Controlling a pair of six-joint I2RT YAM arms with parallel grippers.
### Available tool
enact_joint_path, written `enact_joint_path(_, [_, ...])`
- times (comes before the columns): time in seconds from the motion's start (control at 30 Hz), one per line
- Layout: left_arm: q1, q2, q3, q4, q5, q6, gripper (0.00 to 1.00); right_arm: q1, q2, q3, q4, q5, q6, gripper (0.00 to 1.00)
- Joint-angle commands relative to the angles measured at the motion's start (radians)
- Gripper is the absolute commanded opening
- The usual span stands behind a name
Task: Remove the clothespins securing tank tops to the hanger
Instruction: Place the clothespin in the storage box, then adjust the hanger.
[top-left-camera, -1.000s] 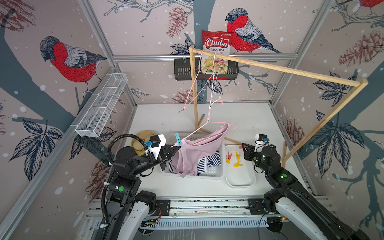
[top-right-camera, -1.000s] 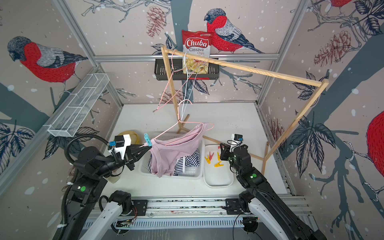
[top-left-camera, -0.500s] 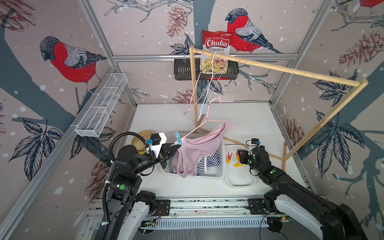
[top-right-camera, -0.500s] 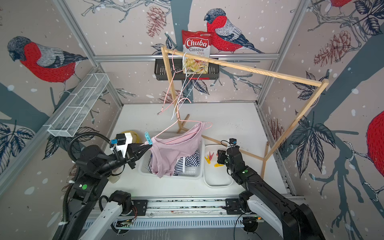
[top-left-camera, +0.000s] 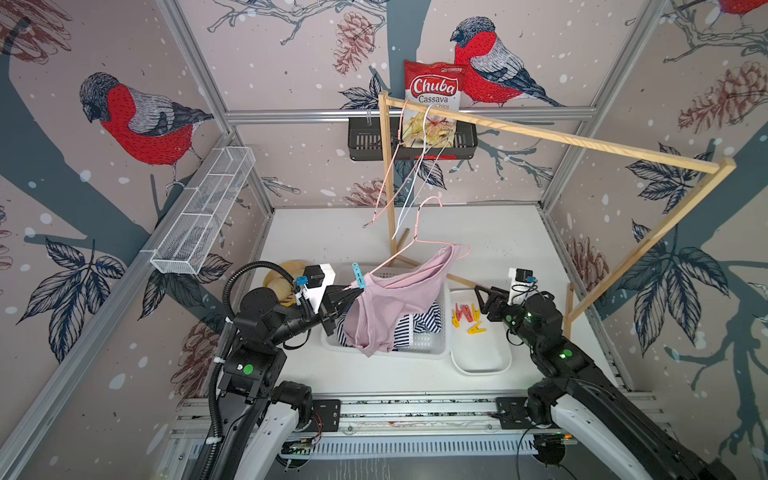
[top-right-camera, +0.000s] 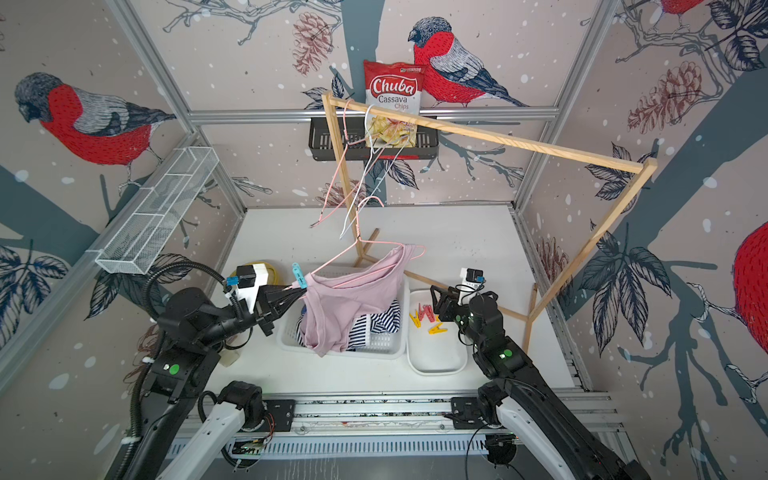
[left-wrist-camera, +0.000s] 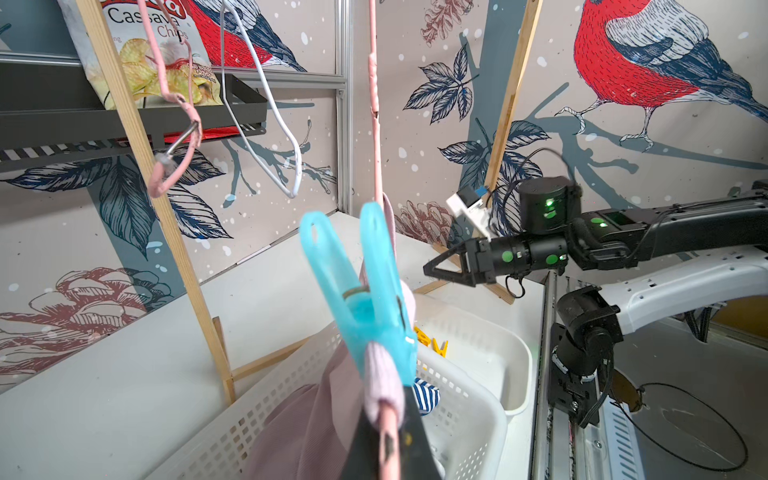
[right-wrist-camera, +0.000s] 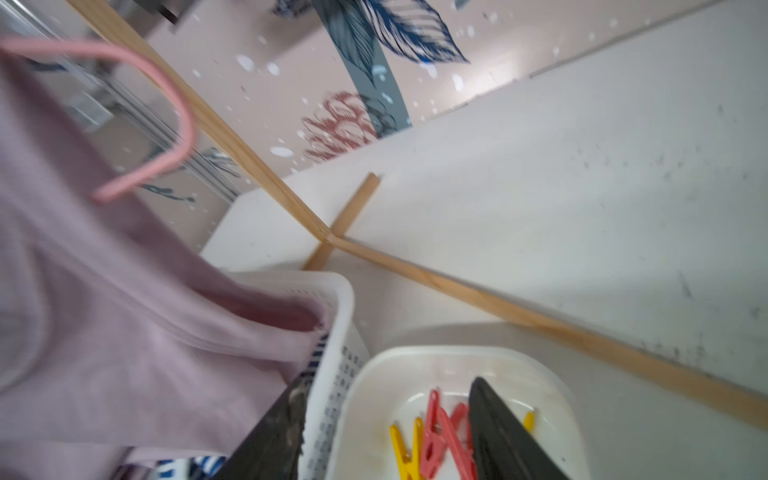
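**One teal peg on the hanger, the others loose in the tray**

One peg is clipped on: the teal clothespin (left-wrist-camera: 365, 299) bites the pink hanger (left-wrist-camera: 377, 145) at its 9 o'clock shoulder. It pins the strap of the mauve tank top (top-left-camera: 386, 311) to the wire.

My left gripper (top-left-camera: 353, 291) is clamped tight on that same wire just below the peg, with the strap bunched at the fingers. My reading of why: the hanger is off the wooden rack (top-left-camera: 540, 133) and would drop without a hold. A grip right beside the peg also steadies the hanger for the other arm.

The mauve top trails off the hanger into the white basket (top-left-camera: 432, 349) at 6 o'clock on the table, so it should fall in once freed. The striped tank top (top-left-camera: 428, 322) lies in there beneath it. I cannot make out a blue one.

The white tray (top-left-camera: 482, 361) sits just beside the basket, at its 3 o'clock. Yellow and red clothespins (top-left-camera: 463, 313) lie loose near the tray's 11 o'clock corner. My right gripper (right-wrist-camera: 388, 386) hovers over that end, jaws apart, nothing between them. The tray looks like the drop-off spot.

I see no peg at the hanger's 3 o'clock shoulder, so I judge the teal one to be the last.

The next move calls for the right claw to take hold of the hanger, so that the left can let go and squeeze the peg's two upright tails. The risk is fabric snagging in the peg's mouth.
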Motion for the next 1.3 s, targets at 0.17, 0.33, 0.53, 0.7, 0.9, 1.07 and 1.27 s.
enact_joint_path(0.17, [0.002,0.091,0.001,0.128,0.119,-0.006,0.0,0.036,0.059,0.34,-0.007,-0.254,-0.239,0.65])
enact_joint_path(0.33, [-0.003,0.139,0.02,0.181,0.121,-0.002,0.0,0.061,0.24,0.598,-0.055,-0.38,-0.309,0.67])
enact_joint_path(0.53, [-0.055,0.204,0.049,0.275,0.064,-0.008,0.0,0.197,0.427,0.755,-0.029,-0.228,-0.368,0.66])
enact_joint_path(0.7, [-0.107,0.277,0.1,0.254,0.042,0.047,0.0,0.253,0.49,0.757,0.073,-0.166,-0.403,0.68])
enact_joint_path(0.9, [-0.113,0.296,0.119,0.208,0.057,0.088,0.0,0.275,0.511,0.764,0.084,-0.105,-0.404,0.66])
enact_joint_path(1.07, [-0.113,0.269,0.093,0.208,0.045,0.088,0.0,0.275,0.507,0.746,0.126,-0.095,-0.382,0.6])
enact_joint_path(1.27, [-0.113,0.25,0.083,0.196,0.028,0.084,0.0,0.279,0.515,0.732,0.196,-0.117,-0.34,0.52])
